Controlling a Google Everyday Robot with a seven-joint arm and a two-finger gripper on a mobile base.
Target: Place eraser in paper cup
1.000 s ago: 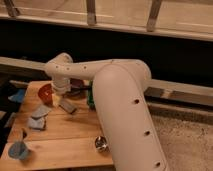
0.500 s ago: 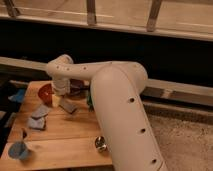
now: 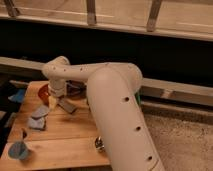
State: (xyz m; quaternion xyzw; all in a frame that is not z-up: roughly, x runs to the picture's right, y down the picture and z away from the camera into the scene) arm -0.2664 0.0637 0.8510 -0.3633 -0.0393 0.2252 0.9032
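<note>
currently the hand [image 3: 58,98] is hovering spread above the wooden surface [image 3: 70,132], just beside the eraser [image 3: 67,105]; the arm [image 3: 116,107] is covering the surface's right side, blue-grey pads [image 3: 39,112] lying near.

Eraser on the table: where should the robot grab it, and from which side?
Probably across its narrow width, mid-length, coming from above: the eraser seems to lie flat on the table, a thin long block. The gripper hangs close beside it.
</note>
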